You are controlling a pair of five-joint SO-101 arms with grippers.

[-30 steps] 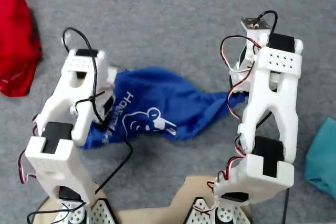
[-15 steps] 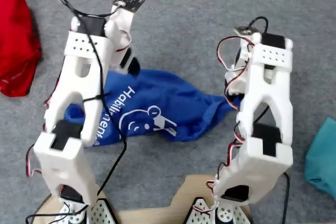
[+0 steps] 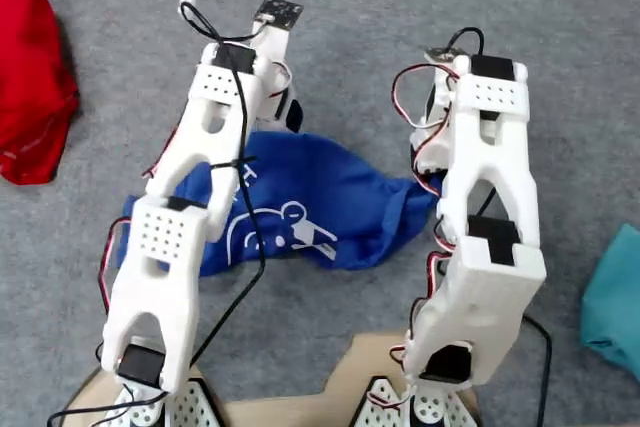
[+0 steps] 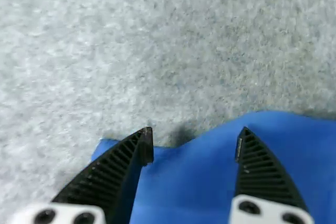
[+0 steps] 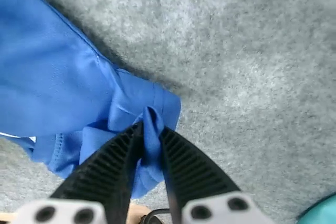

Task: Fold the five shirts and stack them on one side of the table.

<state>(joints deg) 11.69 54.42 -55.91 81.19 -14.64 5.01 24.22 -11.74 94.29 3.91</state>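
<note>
The right end effector (image 5: 152, 125) is pinched shut on a raised fold of the blue shirt (image 5: 58, 72), with the cloth squeezed between its two ribbed jaws. From that pinch the fabric falls away in gathered creases onto the grey worktop (image 5: 247, 56).

The left end effector (image 4: 196, 136) is spread wide, both tips hanging over the shirt's border, just where the blue cloth meets bare worktop. Whether the tips touch the cloth cannot be told.

Seen from above, the blue shirt (image 3: 335, 197) lies crumpled between the two end effectors, and its long axis runs from one to the other. Its narrow, bunched end points at the right end effector. Its broader end spreads out beneath the left arm, with the left end effector (image 3: 288, 112) at its far border. A white print (image 3: 275, 232) faces up, nearer the left end effector than the right.

Well beyond the left end effector, on its outer side, a red shirt (image 3: 35, 77) sits heaped at the worktop's edge. Well beyond the right end effector, on its outer side, a teal shirt (image 3: 612, 299) lies at the opposite edge.
</note>
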